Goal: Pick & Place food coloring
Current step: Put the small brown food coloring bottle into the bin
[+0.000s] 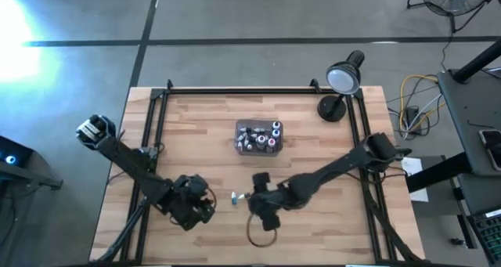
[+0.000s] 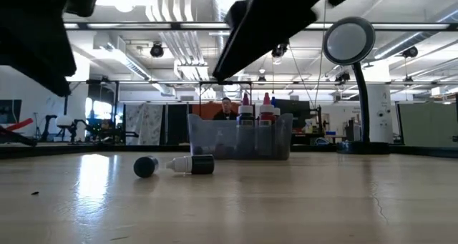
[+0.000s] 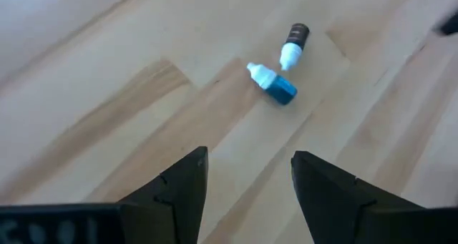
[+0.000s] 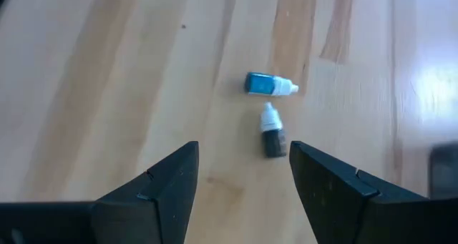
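- Looking down from my high camera, I see two tiny food coloring bottles lying on their sides on the pale wooden table, in its near half, between my two arms.
- One is a small blue dropper bottle with a white cap; the other is a small dark dropper bottle with a white cap. The dark one's capped end points toward the blue one's side and nearly meets it, though I cannot tell if they touch.
- My right gripper hangs over the table just beside the pair. Its jaws are spread wide and grip nothing. In the right wrist view both bottles lie on the wood ahead of the fingertips, the dark one nearer and roughly in line with the gap, the blue one just beyond it.
- My left gripper sits off to the other side of the pair, a little farther away. Its jaws are also parted and empty; the bottles lie well ahead of its fingertips in the left wrist view.
- Further back, near the table's middle, a clear grey rectangular plastic tray holds the remaining upright food coloring bottles, red and pink tops showing above its wall in the low view.
- A black round-headed desk lamp stands at the far right corner.
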